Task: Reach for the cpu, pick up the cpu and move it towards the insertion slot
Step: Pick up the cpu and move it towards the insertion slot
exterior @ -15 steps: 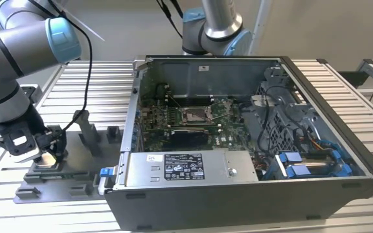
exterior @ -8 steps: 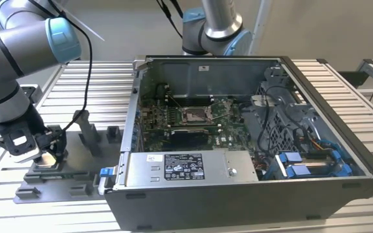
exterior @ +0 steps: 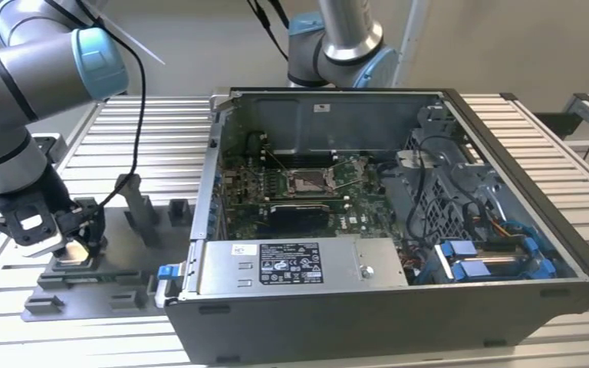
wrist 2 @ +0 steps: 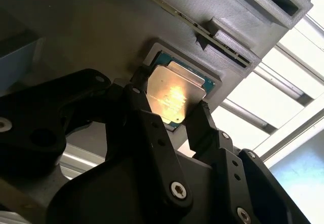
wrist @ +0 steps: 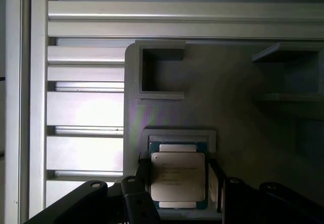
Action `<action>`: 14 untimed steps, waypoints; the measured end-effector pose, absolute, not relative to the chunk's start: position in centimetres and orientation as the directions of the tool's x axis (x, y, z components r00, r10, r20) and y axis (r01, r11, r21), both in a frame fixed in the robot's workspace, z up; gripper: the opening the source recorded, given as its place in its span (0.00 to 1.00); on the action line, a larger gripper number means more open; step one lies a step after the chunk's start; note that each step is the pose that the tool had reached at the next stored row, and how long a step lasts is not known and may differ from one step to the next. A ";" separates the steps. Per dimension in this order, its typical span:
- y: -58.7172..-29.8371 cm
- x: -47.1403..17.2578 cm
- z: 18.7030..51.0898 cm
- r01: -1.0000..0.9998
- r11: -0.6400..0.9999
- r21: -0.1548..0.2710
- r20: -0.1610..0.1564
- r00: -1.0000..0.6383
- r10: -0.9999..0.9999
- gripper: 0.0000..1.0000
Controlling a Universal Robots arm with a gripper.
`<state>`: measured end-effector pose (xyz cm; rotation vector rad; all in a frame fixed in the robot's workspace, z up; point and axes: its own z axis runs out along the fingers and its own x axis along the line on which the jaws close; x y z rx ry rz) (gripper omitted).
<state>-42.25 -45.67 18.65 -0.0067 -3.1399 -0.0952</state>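
A slatted metal table (exterior: 151,130) carries a grey fixture plate (exterior: 90,285) and an open computer case (exterior: 376,314). The hand (exterior: 70,244) is down over the plate, straddling the cpu (wrist: 178,176), which lies flat in its pocket. I cannot tell whether the hand is clamped on it. The reach looks done. The lift and the carry to the insertion slot (exterior: 305,181), well apart inside the case, are left.
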 end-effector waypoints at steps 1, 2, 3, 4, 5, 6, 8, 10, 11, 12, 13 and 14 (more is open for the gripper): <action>-45.7 -42.2 18.6 0.004 0.998 0.061 0.000 -1.000 0.004 0.00; -45.7 -42.2 18.6 0.004 0.998 0.061 0.000 -1.000 0.004 0.00; -45.7 -42.2 18.6 0.004 0.998 0.061 0.000 -1.000 0.004 0.00; -45.7 -42.2 18.6 0.004 0.998 0.061 0.000 -1.000 0.004 0.00; -45.7 -42.2 18.6 0.004 0.998 0.061 0.000 -1.000 0.004 0.00; -45.7 -42.2 18.7 0.004 0.998 0.061 0.000 -1.000 0.004 0.00; -45.7 -42.2 18.8 0.004 0.998 0.061 0.000 -1.000 0.004 0.00; -45.7 -42.2 19.0 0.004 0.998 0.061 0.000 -1.000 0.004 0.00; -45.7 -42.2 19.1 0.004 0.998 0.061 0.000 -1.000 0.004 0.00; -45.7 -42.2 19.2 0.004 0.998 0.061 0.000 -1.000 0.004 0.00; -45.7 -42.2 19.3 0.004 0.998 0.061 0.000 -1.000 0.004 0.00; -45.7 -42.2 19.4 0.004 0.998 0.061 0.000 -1.000 0.004 0.00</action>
